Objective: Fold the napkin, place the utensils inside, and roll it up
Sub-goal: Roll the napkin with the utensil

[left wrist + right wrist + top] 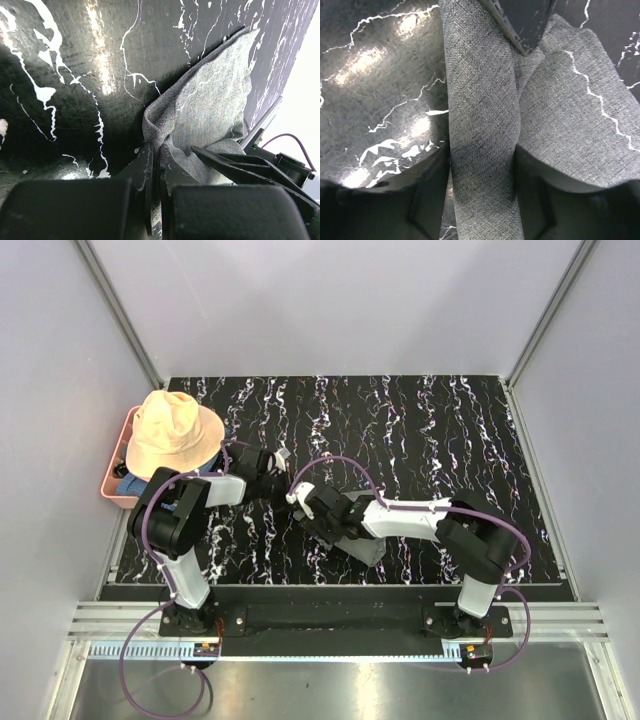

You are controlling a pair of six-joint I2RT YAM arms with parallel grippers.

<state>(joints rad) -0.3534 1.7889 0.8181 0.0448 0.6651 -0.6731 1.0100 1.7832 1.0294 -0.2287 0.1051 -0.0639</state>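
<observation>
While left gripper (156, 156) is clamped shut on a corner of the napkin (215, 100), right gripper (481, 159) straddles a fold, grip unclear tbh. Looks like the folding stage; next probably means carrying that edge across evenly.

Mostly hidden under the right arm (410, 518) from above: napkin (368, 552), only a small grey bit peeking out. Cut off at the top and bottom edges of the right wrist view. Half covered by the hat (172, 432): pink tray (106, 486).
</observation>
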